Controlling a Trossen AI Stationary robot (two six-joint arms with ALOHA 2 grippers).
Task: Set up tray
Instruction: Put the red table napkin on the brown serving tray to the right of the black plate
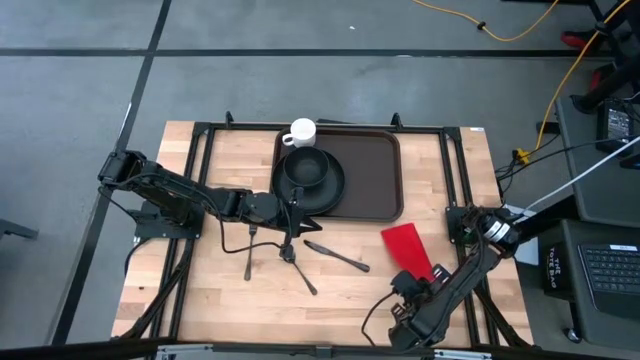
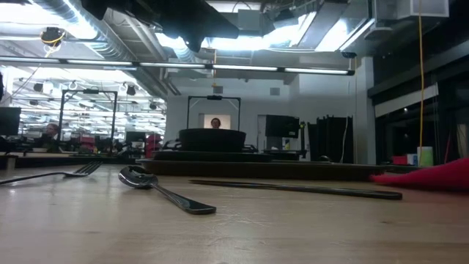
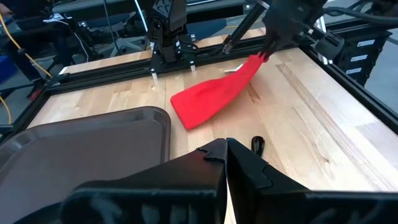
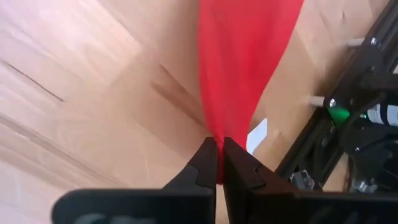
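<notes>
Wooden table [image 1: 230, 300] bears tray [image 1: 375, 180]; right pincer [image 4: 221, 163] pinches red napkin [image 4: 245, 56]; left pincer [image 3: 226, 152] closed.

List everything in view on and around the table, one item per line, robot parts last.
tray: one, dark brown, far middle of the table.
plate: one, black, round, on the tray's left part, overhanging its edge.
bowl: one, black, on the plate.
mug: one, white, at the tray's far left corner.
napkin: one, red, right of the tray's near corner, one end pinched.
fork: one, metal, near side, leftmost.
spoon: one, metal, right of the fork.
knife: one, metal, right of the spoon.
left gripper: shut, at the plate's near edge.
right gripper: shut on the napkin's near end.
</notes>
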